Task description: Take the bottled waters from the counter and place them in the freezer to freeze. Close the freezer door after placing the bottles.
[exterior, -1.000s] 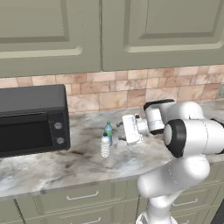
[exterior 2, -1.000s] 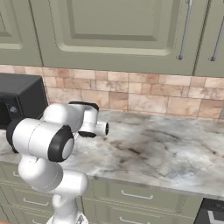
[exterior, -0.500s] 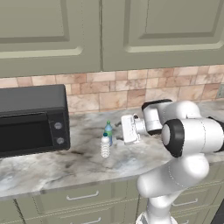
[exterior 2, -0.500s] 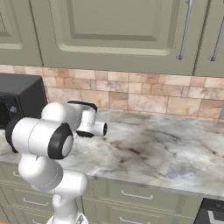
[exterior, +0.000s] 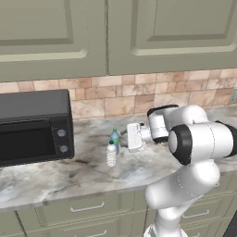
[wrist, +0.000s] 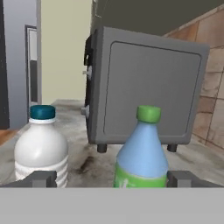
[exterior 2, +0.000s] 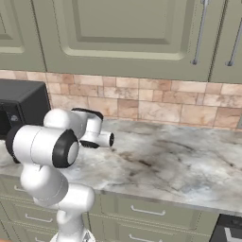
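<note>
Counter: grey-white marbled stone worktop [exterior: 69,178], brick backsplash behind.
Bottles: blue-tinted green-capped bottle [wrist: 142,153] and whitish ribbed blue-capped bottle [wrist: 41,148] upright beside black oven [exterior: 34,125].
Gripper [wrist: 112,178]: fingers spread wide, holding nothing.

Olive cabinets [exterior: 106,32], tan brick backsplash [exterior: 139,97]

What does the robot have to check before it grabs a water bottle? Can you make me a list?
1. Blue bottle between the fingertips: ok, right of centre in the hand view.
2. Gripper open: ok, tips stand wide apart.
3. Both bottles upright on the counter: ok.
4. White bottle out of the way: cannot tell, it stands close to one fingertip.
5. Toaster oven out of the way: ok, it sits behind the bottles.
6. Gripper far enough forward: not ok, it is short of the blue bottle.
</note>
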Available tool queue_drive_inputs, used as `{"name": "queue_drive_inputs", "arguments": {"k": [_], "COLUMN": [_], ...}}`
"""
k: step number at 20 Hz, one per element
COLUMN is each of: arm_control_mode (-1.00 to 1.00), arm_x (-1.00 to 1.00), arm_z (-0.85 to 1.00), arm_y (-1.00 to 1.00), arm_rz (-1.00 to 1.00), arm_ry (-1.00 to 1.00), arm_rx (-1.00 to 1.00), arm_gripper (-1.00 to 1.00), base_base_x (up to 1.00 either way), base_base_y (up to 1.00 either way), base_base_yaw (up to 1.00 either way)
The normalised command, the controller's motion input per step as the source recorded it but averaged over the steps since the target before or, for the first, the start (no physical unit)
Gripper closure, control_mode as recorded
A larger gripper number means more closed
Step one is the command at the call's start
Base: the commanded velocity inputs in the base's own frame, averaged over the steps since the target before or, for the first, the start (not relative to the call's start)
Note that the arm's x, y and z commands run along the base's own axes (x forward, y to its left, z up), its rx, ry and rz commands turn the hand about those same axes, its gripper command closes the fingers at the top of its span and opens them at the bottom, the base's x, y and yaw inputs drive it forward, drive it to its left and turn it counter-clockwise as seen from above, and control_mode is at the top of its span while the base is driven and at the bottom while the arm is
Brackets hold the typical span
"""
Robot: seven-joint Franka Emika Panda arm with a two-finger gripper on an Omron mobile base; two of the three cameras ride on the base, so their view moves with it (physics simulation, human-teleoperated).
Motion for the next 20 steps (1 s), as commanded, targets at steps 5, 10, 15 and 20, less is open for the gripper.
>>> {"name": "queue_drive_inputs", "arguments": {"k": [5, 10, 15, 20], "arm_control_mode": [-1.0, -1.0, -1.0, -1.0], "arm_x": [0.17, 0.17, 0.06, 0.04], "arm_z": [-0.09, -0.15, -0.1, -0.14], "arm_y": [0.0, 0.0, 0.0, 0.0], "arm_rz": [-0.05, -0.03, -0.01, 0.0], "arm_ry": [0.07, 0.01, 0.0, 0.0], "arm_rx": [0.0, 0.0, 0.0, 0.0], "arm_gripper": [-1.0, -1.0, -1.0, -1.0], "base_base_x": [0.0, 0.0, 0.0, 0.0], "base_base_y": [0.0, 0.0, 0.0, 0.0], "base_base_yaw": [0.0, 0.0, 0.0, 0.0]}}
